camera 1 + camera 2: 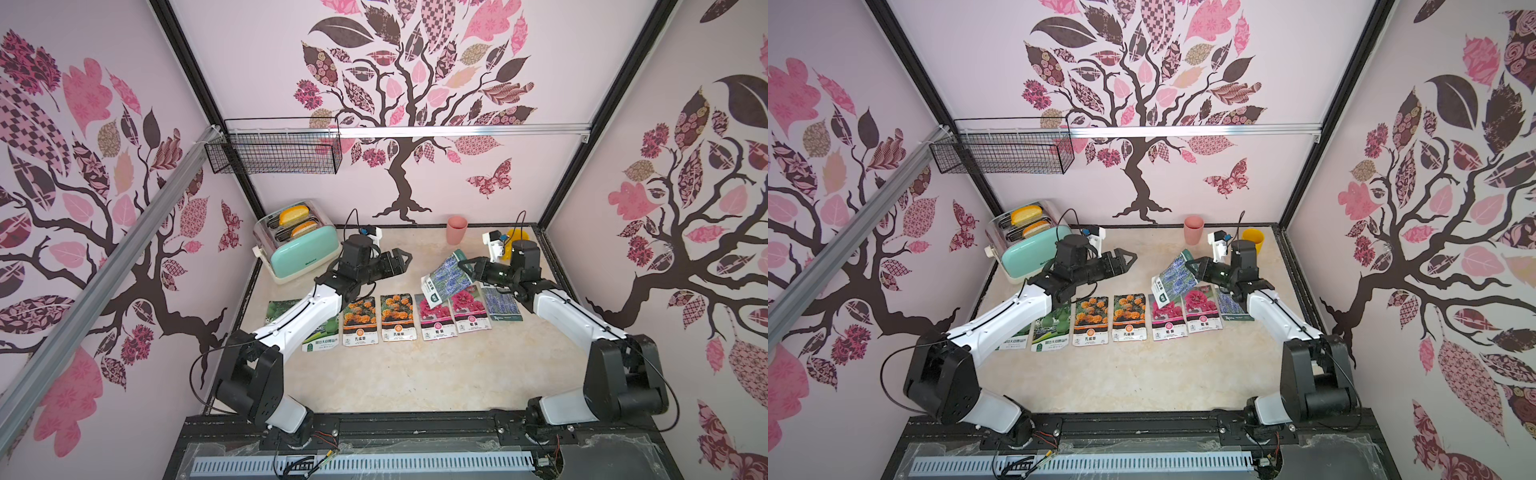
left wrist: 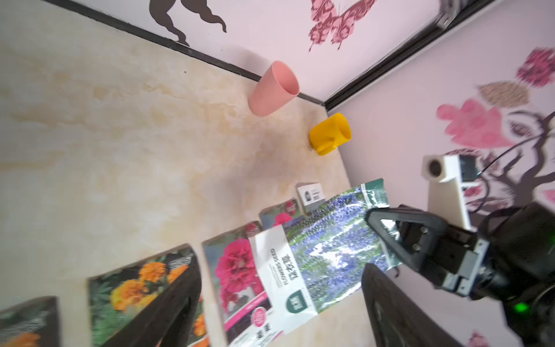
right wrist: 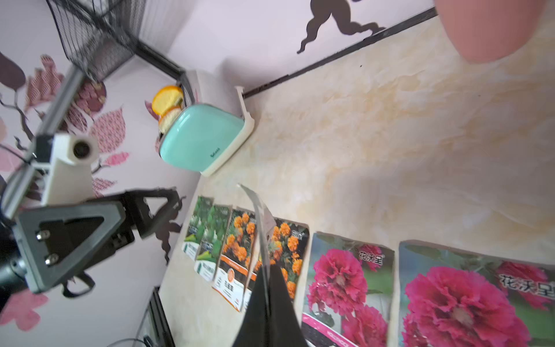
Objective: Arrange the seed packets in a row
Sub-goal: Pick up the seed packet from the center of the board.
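Seven packets lie flat in a row across the worktop — gourds, marigolds, magenta blooms, and one lavender at the right end. Just above the magenta pair, the right tool pinches the eighth, a lavender packet, tilted in the air. The left tool hovers beyond the marigolds, jaws wide and empty. Farther back — a toaster, a pink cup and a yellow cup.

Mint-green toaster stands in the far left corner of the counter, with two bread slices in its slots. Pink cup is upright by the back wall. Yellow mug sits in the far right corner. Black wire basket hangs from the wall rail.
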{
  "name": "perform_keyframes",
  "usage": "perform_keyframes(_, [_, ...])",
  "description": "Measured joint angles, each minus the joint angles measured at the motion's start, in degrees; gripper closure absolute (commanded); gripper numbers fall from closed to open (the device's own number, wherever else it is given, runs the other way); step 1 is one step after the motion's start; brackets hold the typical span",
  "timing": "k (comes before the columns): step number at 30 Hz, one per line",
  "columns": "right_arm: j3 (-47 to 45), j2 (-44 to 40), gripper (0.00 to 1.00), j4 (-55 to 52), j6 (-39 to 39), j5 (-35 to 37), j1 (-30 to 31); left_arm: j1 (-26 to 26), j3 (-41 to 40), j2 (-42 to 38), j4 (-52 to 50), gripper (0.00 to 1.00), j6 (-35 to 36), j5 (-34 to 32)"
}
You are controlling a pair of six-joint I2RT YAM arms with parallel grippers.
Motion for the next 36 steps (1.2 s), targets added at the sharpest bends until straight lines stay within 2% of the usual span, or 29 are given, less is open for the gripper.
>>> perform_keyframes(5, [-6.58,-6.78,1.0,12.98,12.09,8.28,0.61,-6.19,-10.1,-0.7,14.51,0.14,-19.06,-4.02])
perform_keyframes(9, [-10.01,-11.3,1.0,20.13,16.74,13.14,1.29,-10.99,-14.27,2.05,24.11,0.15,-31.67,-8.59])
perform_keyframes(15, [-10.82,-14.27,1.0,23.3,18.29,15.67,1.92,-17.73,-13.44,9.38,39.3,0.15,-43.45,-14.84])
perform_keyframes(20, [-11.89,-15.1,1.0,23.65,18.25,15.82,1.92,-19.26,-8.26,17.42,49.72,0.2,-49.03,-17.2])
perform_keyframes(22, [-12.57,-15.3,1.0,23.63,18.21,15.82,1.92,-19.3,-6.6,19.54,52.11,0.29,-50.07,-17.81])
perform_keyframes(23, [-12.92,-15.41,1.0,23.54,18.12,15.78,1.92,-19.3,-5.77,20.33,52.89,0.38,-50.27,-18.1])
perform_keyframes(25, [-13.49,-15.72,1.0,23.21,18.01,15.63,1.92,-19.28,-4.31,21.09,54.1,0.72,-50.38,-18.51])
perform_keyframes(26, [-13.68,-15.96,1.0,22.99,17.9,15.78,1.92,-19.28,-3.41,21.4,54.88,0.98,-50.31,-18.64])
perform_keyframes(29, [-13.7,-17.09,1.0,22.73,16.96,16.81,1.64,-19.17,-1.42,22.12,56.24,1.0,-49.96,-18.6])
perform_keyframes(30, [-13.7,-17.66,0.97,22.47,16.48,17.0,1.57,-19.08,-1.05,22.29,56.63,1.0,-49.86,-18.18])
perform_keyframes(32, [-13.62,-18.93,0.47,20.7,15.47,17.18,1.53,-18.91,-0.81,22.36,56.65,1.0,-49.31,-17.33])
perform_keyframes(35, [-12.72,-20.98,0.15,13.6,11.87,16.5,1.73,-17.86,0.59,22.32,55.52,1.0,-46.8,-12.98])
perform_keyframes(36, [-12.15,-21.7,0.08,10.36,10.54,16.2,1.81,-17.27,1.33,22.32,54.69,1.0,-45.64,-11.04])
